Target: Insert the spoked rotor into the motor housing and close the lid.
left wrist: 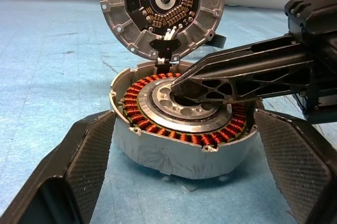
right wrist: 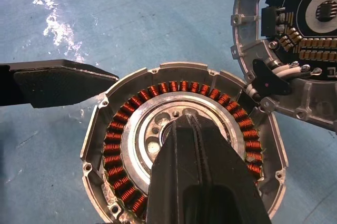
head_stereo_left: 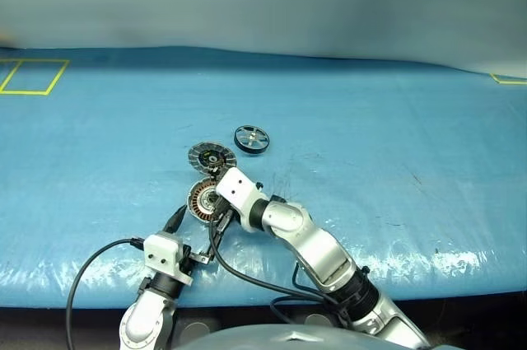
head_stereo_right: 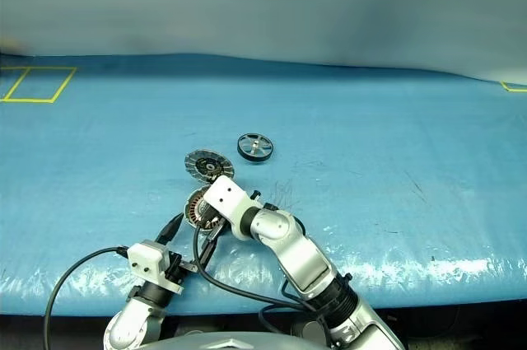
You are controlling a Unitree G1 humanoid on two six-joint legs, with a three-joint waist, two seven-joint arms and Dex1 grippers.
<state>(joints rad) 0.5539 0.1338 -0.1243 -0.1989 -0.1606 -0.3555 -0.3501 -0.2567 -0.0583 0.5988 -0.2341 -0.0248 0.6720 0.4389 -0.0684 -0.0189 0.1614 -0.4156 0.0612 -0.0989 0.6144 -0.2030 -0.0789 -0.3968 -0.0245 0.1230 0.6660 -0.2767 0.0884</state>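
The housing (left wrist: pixel 184 129) sits on the blue table (head_stereo_left: pixel 395 202), between the left fingers (left wrist: pixel 89 161), which are spread wide on either side of it without touching. The right fingers (right wrist: pixel 202 176) are pressed together, tips on the silver hub. The lid (left wrist: pixel 163 10) lies flipped back at 12 o'clock, and the rotor (head_stereo_left: pixel 252 138) lies apart at 1 o'clock.

Both arms silver-grey with black joint bands and white wrist blocks, black cables looping from each; left pincer (left wrist: pixel 184 176) fingers (left wrist: pixel 87 161) black with cross-hatched textured pads, right pincer (right wrist: pixel 185 121) fingers black with triangular cut-outs.
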